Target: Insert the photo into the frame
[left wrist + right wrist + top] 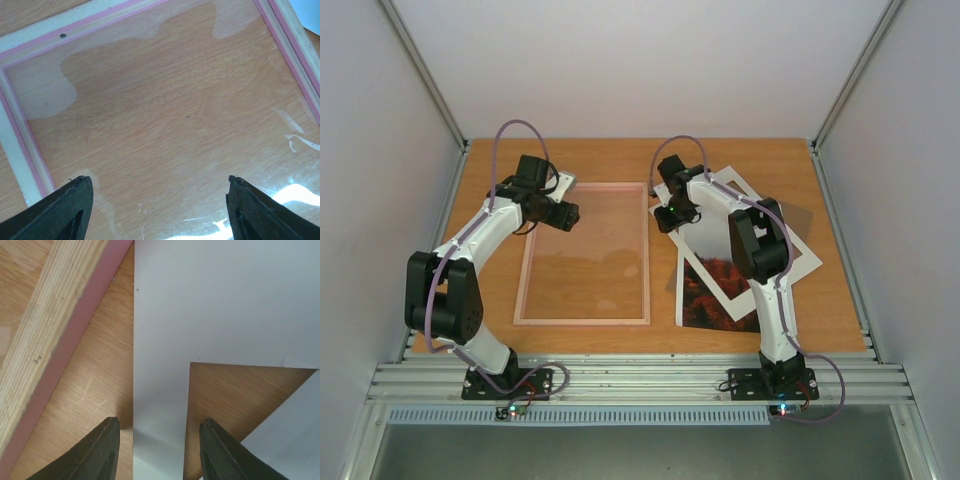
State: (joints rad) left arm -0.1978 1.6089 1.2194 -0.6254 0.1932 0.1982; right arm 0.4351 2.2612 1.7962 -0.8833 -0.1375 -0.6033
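The frame (pixel 583 320), pale pink with a clear pane, lies flat at the table's middle left. My left gripper (pixel 567 214) hovers open over its upper left part. In the left wrist view the gripper (pixel 160 182) has only the pane between its fingers, with the pink border (pixel 20 135) at the left. The photo (pixel 713 290), showing red-orange mountains, lies right of the frame, partly under a white mat (pixel 732 182). My right gripper (pixel 670 215) is open. In the right wrist view it (pixel 160 426) straddles the mat's left strip (pixel 160 365), next to the frame's edge (pixel 55 315).
Through the mat's cut-out window (pixel 230 405) the wooden table shows, with a pale sheet (pixel 295 440) at its lower right. White walls enclose the table on three sides. A metal rail (pixel 640 380) carries both arm bases at the near edge.
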